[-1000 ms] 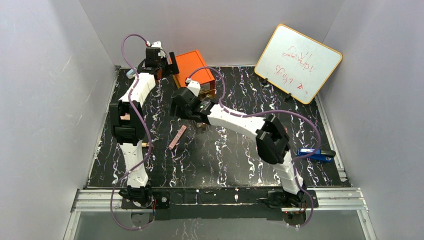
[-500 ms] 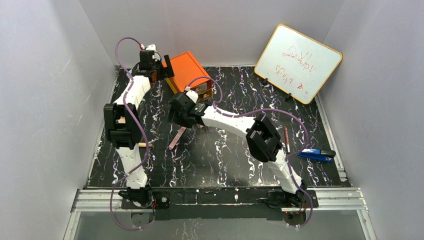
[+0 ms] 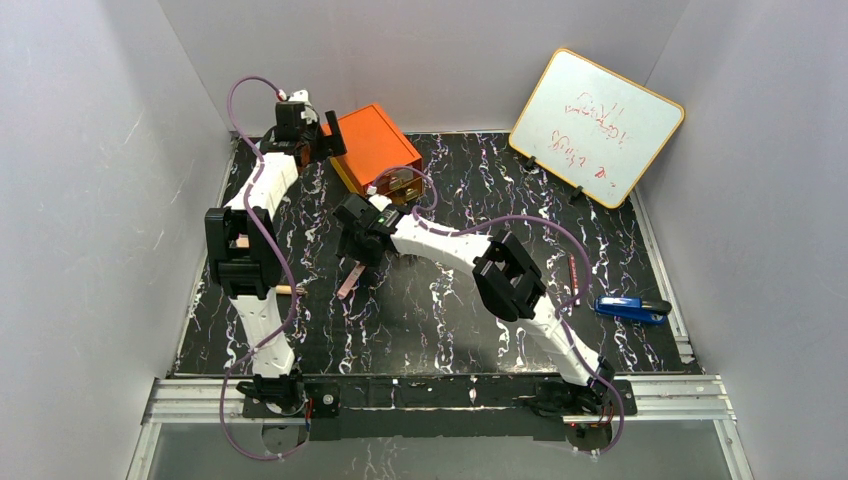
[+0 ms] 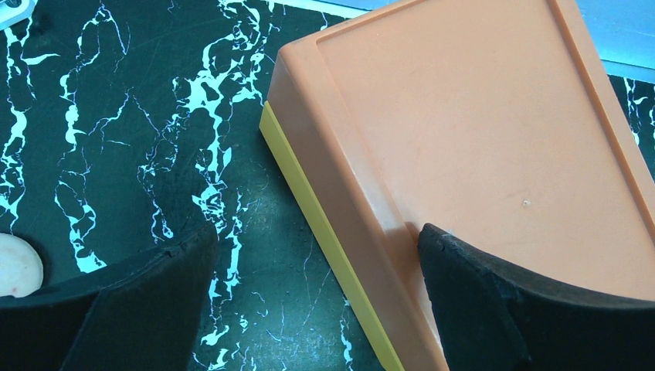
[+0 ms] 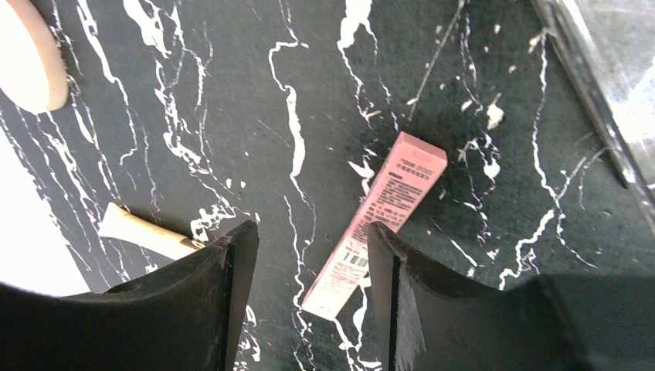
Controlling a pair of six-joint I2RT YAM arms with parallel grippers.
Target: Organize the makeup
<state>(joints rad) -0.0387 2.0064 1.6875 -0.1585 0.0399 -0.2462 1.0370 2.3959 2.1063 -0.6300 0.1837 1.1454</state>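
1. The left gripper (image 4: 317,239) is gaping wide and empty, straddling the orange box's (image 4: 479,131) edge.
2. The right gripper (image 5: 313,239) is hovering part-open over the pink stick (image 5: 386,209), clamping nothing.
3. The pink stick is lying flat, apart from the orange box, on its arm-base side.

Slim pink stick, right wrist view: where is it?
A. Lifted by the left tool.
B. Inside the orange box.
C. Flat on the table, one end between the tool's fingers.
C: the slim pink stick lies flat on the marbled table, its near end in the gap between the right tool's open fingers.
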